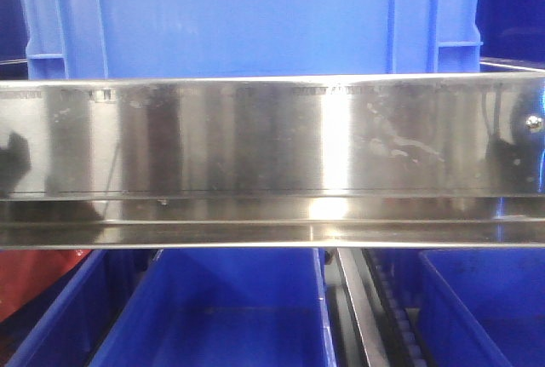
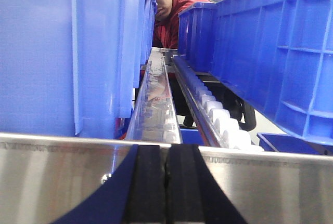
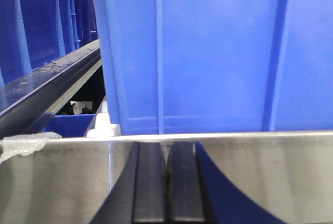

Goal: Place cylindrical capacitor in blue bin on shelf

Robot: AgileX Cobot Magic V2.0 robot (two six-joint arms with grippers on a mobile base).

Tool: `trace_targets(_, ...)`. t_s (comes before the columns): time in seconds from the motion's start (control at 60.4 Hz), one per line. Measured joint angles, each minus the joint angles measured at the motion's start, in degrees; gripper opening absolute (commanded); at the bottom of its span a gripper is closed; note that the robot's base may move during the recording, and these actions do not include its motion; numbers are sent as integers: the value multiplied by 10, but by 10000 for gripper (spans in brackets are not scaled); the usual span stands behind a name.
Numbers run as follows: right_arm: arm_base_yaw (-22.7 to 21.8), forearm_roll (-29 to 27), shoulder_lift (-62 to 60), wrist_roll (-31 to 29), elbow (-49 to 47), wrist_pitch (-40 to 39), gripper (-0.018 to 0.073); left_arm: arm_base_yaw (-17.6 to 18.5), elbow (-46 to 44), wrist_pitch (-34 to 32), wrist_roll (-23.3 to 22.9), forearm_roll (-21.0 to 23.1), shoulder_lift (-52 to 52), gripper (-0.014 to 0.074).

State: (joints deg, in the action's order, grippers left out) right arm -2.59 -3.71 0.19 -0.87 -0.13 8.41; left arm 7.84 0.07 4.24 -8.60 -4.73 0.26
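Observation:
The shelf's shiny steel front rail (image 1: 272, 137) crosses the front view, with a blue bin (image 1: 247, 18) standing on the tier above it. No capacitor shows in any view. My left gripper (image 2: 166, 150) is shut, its black fingers (image 2: 148, 182) pressed together right before the steel rail (image 2: 52, 177), nothing visible between them. My right gripper (image 3: 166, 145) is shut too, close to the rail (image 3: 260, 177), just below a blue bin (image 3: 218, 52). Neither gripper shows in the front view.
More blue bins (image 1: 221, 307) (image 1: 485, 299) sit on the lower tier, split by a roller track (image 1: 383, 299). In the left wrist view, blue bins (image 2: 52, 52) (image 2: 281, 52) flank white rollers (image 2: 223, 120); a person in red (image 2: 174, 11) is beyond.

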Motion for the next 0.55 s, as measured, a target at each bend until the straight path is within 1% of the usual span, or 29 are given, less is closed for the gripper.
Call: trace_targets(0.546,0,0,0,0,0,0,-123,0,0,0,0,0,0,-111)
